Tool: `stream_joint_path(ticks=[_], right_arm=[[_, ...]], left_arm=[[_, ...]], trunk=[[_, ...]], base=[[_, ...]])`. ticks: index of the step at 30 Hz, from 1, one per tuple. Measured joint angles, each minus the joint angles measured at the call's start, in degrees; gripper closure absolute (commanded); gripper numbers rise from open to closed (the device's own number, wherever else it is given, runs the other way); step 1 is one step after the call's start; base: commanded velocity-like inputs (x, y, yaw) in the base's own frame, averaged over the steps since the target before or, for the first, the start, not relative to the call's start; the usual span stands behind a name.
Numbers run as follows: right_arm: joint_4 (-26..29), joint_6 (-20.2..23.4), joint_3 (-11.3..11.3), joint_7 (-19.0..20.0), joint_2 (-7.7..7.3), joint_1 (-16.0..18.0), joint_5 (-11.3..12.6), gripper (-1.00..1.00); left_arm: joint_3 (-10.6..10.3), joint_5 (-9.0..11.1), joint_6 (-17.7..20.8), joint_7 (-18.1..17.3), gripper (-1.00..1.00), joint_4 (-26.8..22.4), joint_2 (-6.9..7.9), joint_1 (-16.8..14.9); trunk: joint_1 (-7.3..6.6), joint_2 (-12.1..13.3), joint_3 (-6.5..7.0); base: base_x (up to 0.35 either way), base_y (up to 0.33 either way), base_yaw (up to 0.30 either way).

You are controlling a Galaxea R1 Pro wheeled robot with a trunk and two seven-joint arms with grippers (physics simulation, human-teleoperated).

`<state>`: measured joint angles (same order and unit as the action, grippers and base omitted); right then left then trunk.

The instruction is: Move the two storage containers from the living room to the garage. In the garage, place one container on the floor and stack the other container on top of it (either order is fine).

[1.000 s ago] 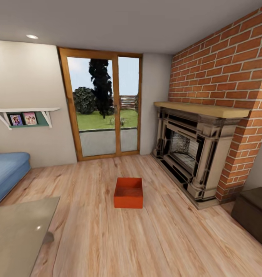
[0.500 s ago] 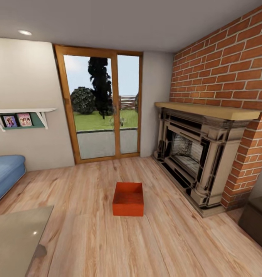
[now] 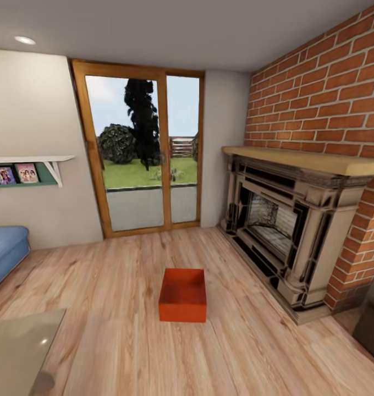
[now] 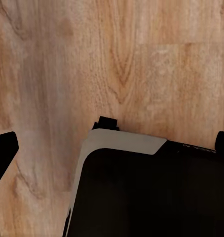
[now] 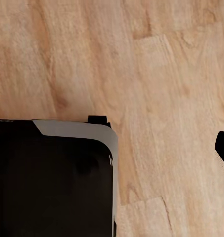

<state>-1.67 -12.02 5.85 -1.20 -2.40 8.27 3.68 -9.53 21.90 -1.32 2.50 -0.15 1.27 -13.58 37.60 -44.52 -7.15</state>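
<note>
One storage container [image 3: 182, 294], a red-orange open-top box, sits empty on the light wood-plank floor of the living room, ahead of me in the middle of the head view. In the left wrist view my left gripper [image 4: 112, 145] hangs open over the planks, one dark fingertip [image 4: 3, 150] at each edge of the picture and nothing between them. In the right wrist view my right gripper [image 5: 112, 148] also looks open, with one fingertip [image 5: 223, 148] showing at the picture's edge. Both grippers are far from the box.
A stone fireplace [image 3: 286, 231] set in a brick wall [image 3: 319, 99] lines the right side. A glass door [image 3: 143, 154] is straight ahead. The blue sofa [image 3: 5, 250] and grey low table [image 3: 19, 346] are at the left, and a dark ottoman [image 3: 371, 330] at the lower right. My dark base [image 4: 151, 197] shows under both wrists.
The whole head view has shifted: I have rolled closer to the box, which now looks larger and lower. Sofa, table and ottoman have slid toward the picture's edges. The box itself has not moved.
</note>
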Motion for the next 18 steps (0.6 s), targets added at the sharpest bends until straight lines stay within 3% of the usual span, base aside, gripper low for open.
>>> stream_joint_path(ticks=[18], right_arm=[[0.0,0.0,0.0,0.0,0.07,0.0,0.1,-1.0]], left_arm=[[0.0,0.2,-0.4,0.1,-1.0,0.1,-0.03,0.0]], trunk=[[0.0,0.0,0.0]], base=[[0.323,0.0,0.0]])
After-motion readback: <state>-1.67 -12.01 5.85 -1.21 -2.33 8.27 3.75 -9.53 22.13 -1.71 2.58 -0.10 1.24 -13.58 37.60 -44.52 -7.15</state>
